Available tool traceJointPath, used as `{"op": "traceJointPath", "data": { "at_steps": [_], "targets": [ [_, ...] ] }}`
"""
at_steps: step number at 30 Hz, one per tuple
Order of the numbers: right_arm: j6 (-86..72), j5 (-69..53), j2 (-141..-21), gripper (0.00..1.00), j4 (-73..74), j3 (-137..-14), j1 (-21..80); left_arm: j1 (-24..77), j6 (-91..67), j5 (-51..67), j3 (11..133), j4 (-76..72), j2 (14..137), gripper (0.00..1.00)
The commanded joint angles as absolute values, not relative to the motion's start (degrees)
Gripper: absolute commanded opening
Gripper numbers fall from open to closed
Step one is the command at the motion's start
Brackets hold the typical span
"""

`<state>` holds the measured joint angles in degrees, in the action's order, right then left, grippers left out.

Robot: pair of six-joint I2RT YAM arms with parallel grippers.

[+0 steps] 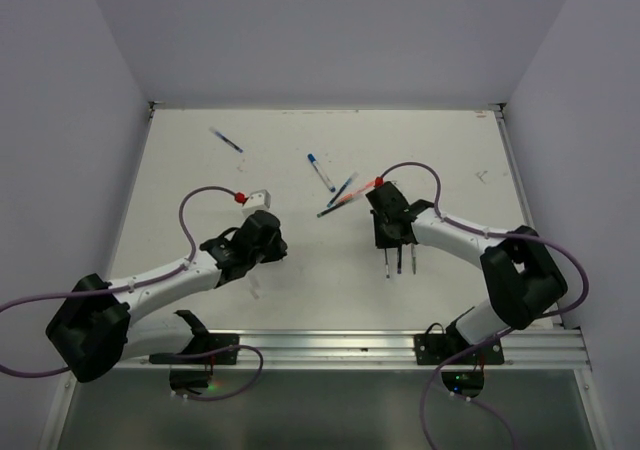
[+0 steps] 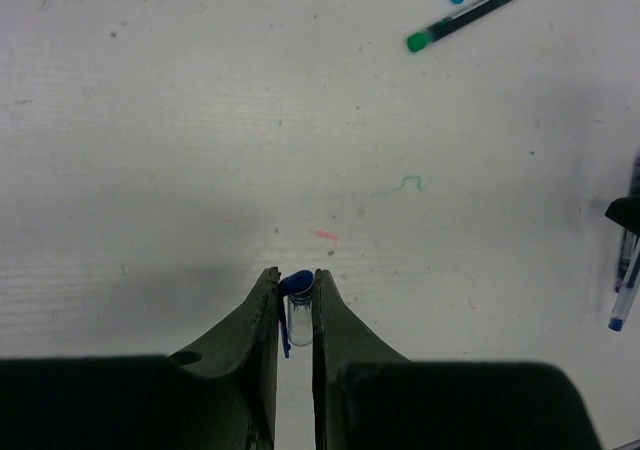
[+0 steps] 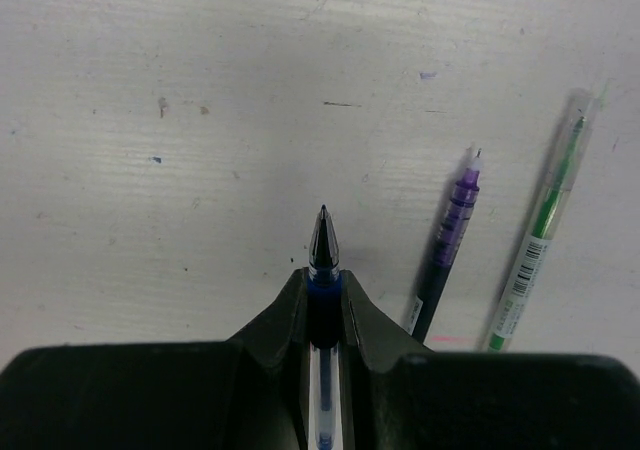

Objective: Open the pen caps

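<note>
Blue cap point(image 2: 296, 288) pinched between left fingers point(image 2: 256, 332); right fingers point(image 3: 280, 322) clamp uncapped pen point(image 3: 322, 252).

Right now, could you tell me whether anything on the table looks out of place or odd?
A green squiggle and a pink dash mark the table, and the pens lie scattered at odd angles. Nothing looks spilled or broken.
</note>
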<state>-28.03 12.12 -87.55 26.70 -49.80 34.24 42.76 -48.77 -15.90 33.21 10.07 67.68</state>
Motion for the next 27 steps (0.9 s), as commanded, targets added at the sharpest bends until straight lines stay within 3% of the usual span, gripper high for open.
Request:
{"op": "traceJointPath", "data": {
  "at_steps": [1,13,23,27],
  "targets": [
    [-27.5,14.7,-88.4,0.0,27.9,-52.0,33.8,42.4,-54.9,-20.6,32.4,15.4,68.1,0.0],
    [-26.8,16.4,-90.9,0.07,28.5,-53.2,33.3,42.4,-67.5,-23.4,28.7,23.1,71.4,0.0],
    [-25.8,16.8,-89.5,0.27,28.0,-52.7,33.2,42.4,-69.3,-23.5,28.7,25.2,71.9,0.0],
    [-25.4,16.3,-89.4,0.31,27.7,-52.6,33.2,42.5,-70.4,-24.3,28.0,26.7,69.6,0.2]
  ]
}}
